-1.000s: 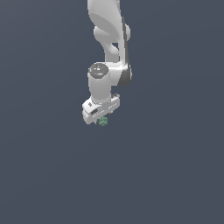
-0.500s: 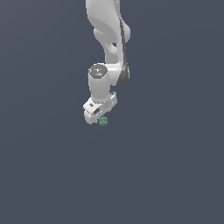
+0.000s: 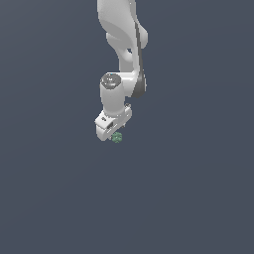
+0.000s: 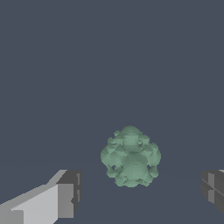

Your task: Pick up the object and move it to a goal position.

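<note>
In the exterior view the white arm [image 3: 121, 39] comes down from the top edge of the picture over a plain dark grey-blue surface [image 3: 198, 188], bending at a joint with a dark side cap and ending in a round wrist with a grey disc on top. Below that wrist sits the white gripper [image 3: 113, 134], its body set at a slant. The green clump [image 3: 117, 138] lies just under the gripper's lower end, towards the exterior view's right of the body, so close that from here it is not possible to tell whether the two touch. The clump is far smaller than the gripper, and the jaws themselves are hidden behind the white body in this view, so their spread cannot be read here. In the wrist view the clump [image 4: 130, 156] is seen large and clear: a roughly round lump with a knobbly surface, mottled in pale and darker green, resting on the same flat grey-blue surface [image 4: 109, 52]. Two fingers show at the edge of the picture on either side of the clump, one with a white body and dark grey tip [image 4: 65, 194], the other only as a dark grey tip [image 4: 213, 189]. The jaws stand wide open, with a bare gap of surface between the clump and each fingertip, and they hold nothing. The clump sits between the two fingers, nearer the white-bodied one.
</note>
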Robot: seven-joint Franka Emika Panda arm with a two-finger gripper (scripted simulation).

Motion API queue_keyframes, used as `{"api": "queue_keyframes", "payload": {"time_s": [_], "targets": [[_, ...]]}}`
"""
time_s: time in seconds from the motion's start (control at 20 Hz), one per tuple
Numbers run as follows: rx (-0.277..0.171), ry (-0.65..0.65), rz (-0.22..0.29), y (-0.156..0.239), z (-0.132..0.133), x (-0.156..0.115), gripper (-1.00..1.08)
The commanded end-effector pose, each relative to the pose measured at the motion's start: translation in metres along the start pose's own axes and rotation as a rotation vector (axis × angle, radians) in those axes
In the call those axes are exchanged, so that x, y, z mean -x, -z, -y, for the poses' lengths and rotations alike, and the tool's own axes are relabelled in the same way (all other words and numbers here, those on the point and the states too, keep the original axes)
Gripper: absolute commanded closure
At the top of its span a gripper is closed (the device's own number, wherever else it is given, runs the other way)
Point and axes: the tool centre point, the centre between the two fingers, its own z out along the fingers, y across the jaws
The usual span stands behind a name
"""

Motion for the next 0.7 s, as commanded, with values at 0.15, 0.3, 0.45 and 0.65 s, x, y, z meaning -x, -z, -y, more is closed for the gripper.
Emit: {"api": "queue_keyframes", "payload": {"time_s": [0.15, 0.3, 0.45, 0.65], "targets": [[0.000, 0.001, 0.000, -0.010, 0.000, 0.000, -0.92], [0.000, 0.002, 0.000, -0.023, 0.001, 0.001, -0.92], [0.000, 0.004, 0.000, -0.037, 0.001, 0.001, -0.92], [0.000, 0.005, 0.000, -0.048, 0.001, 0.001, -0.92]]}}
